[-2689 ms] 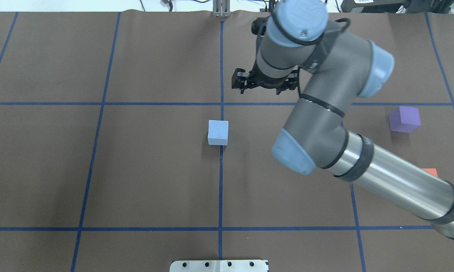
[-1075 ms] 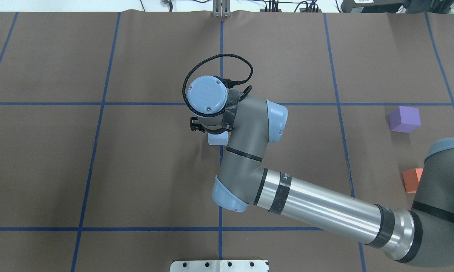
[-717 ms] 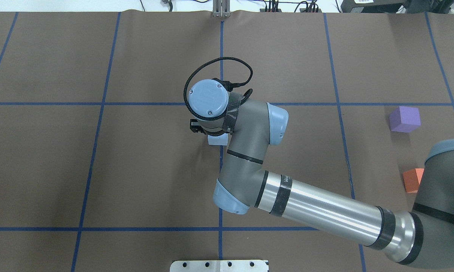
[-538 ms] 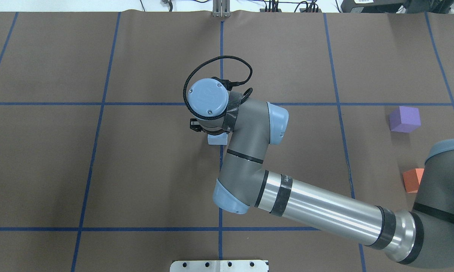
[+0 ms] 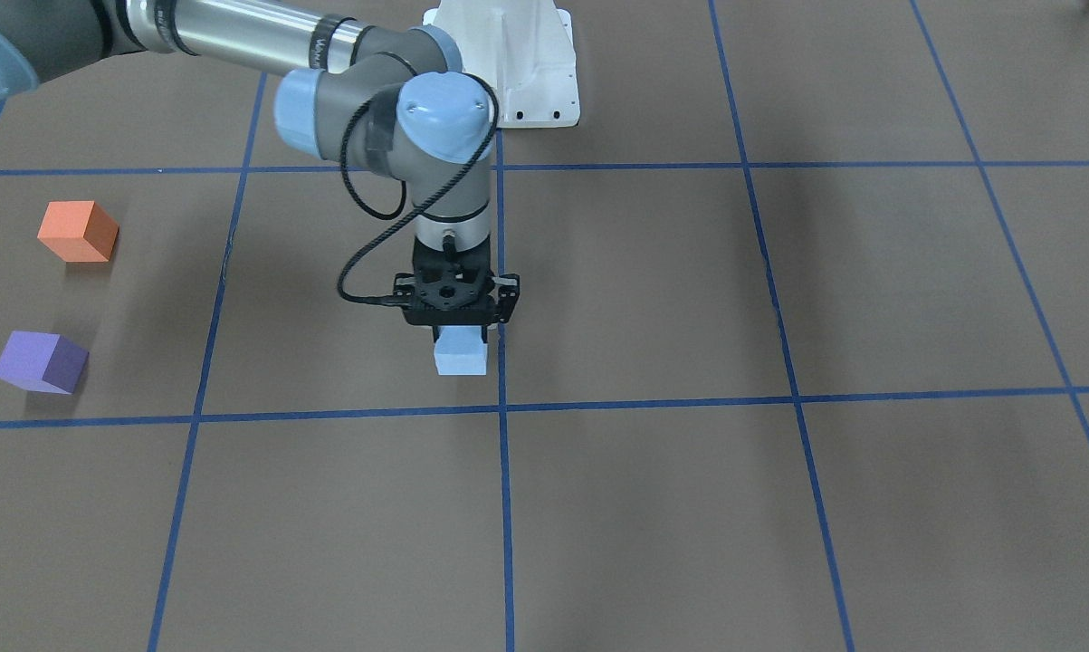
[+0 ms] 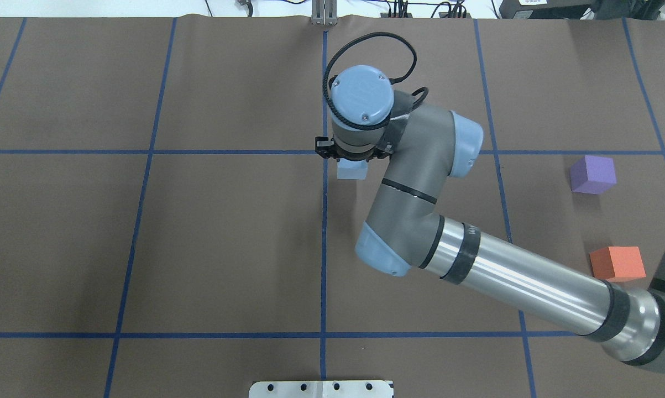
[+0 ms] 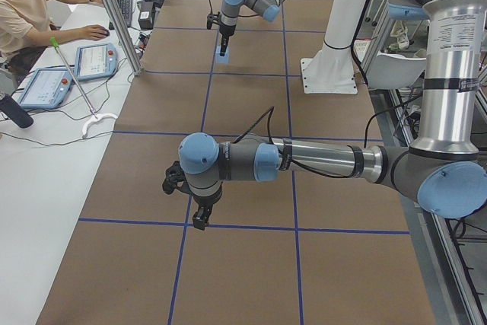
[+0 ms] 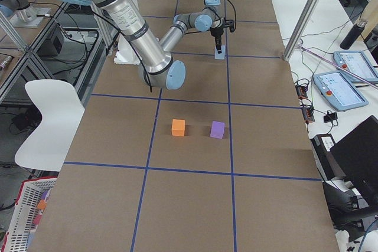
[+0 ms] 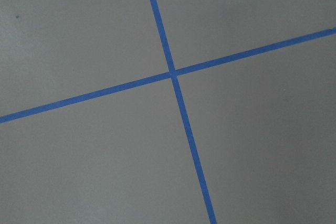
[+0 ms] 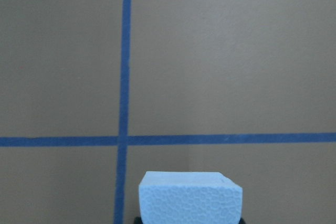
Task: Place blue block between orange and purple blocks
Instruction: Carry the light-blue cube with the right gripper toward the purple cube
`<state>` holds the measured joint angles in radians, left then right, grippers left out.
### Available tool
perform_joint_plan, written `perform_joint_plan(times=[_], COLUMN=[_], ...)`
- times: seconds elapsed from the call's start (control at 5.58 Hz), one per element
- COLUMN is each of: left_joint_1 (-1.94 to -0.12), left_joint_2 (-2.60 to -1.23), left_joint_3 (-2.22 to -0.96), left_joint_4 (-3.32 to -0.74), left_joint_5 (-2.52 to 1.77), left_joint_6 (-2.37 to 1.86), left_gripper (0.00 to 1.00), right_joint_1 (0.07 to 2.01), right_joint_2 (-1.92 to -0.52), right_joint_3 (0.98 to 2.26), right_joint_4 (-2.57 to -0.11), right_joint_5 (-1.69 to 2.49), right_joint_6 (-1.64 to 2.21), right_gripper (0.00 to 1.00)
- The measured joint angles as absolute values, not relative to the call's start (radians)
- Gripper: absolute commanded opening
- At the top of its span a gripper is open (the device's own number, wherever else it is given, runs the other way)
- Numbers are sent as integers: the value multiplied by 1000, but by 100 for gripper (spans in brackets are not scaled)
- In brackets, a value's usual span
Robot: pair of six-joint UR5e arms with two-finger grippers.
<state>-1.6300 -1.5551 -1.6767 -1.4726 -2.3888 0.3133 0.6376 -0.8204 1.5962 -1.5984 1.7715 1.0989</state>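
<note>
The light blue block [image 5: 461, 359] hangs in my right gripper [image 5: 459, 337], which is shut on it, just above the brown table near the centre line. The block also shows in the overhead view [image 6: 351, 171] below the wrist, and at the bottom of the right wrist view [image 10: 190, 196]. The orange block [image 6: 617, 263] and the purple block [image 6: 592, 174] sit apart from each other, far to the right of the gripper. My left gripper [image 7: 199, 218] hovers over the table in the exterior left view only; I cannot tell whether it is open or shut.
Blue tape lines [image 6: 323, 249] divide the table into squares. The white robot base [image 5: 508, 63] stands at the table's robot side. A metal plate [image 6: 321, 388] lies at the near edge. An operator [image 7: 30, 13] and tablets [image 7: 95, 58] are beside the table.
My right gripper came down over the blue block and took hold of it. It has now carried the block farther from the robot and a little right. The orange block now shows fully.
</note>
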Motion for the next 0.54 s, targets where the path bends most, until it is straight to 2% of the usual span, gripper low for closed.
perform_joint_plan(times=[0.18, 0.54], left_joint_1=[-1629, -1628], left_joint_2=[-1551, -1548], left_joint_3=[-1677, -1677], left_joint_4=[-1473, -1474], left_joint_5=[-2390, -2390], left_joint_6=[315, 315], left_gripper=[100, 100], right_joint_1=[707, 813], right_joint_2=[-932, -1124], right_joint_3=[1716, 1838], right_joint_4=[-1637, -1651], right_joint_5=[1822, 1896], right_joint_6=[996, 881], right_gripper=[0, 0])
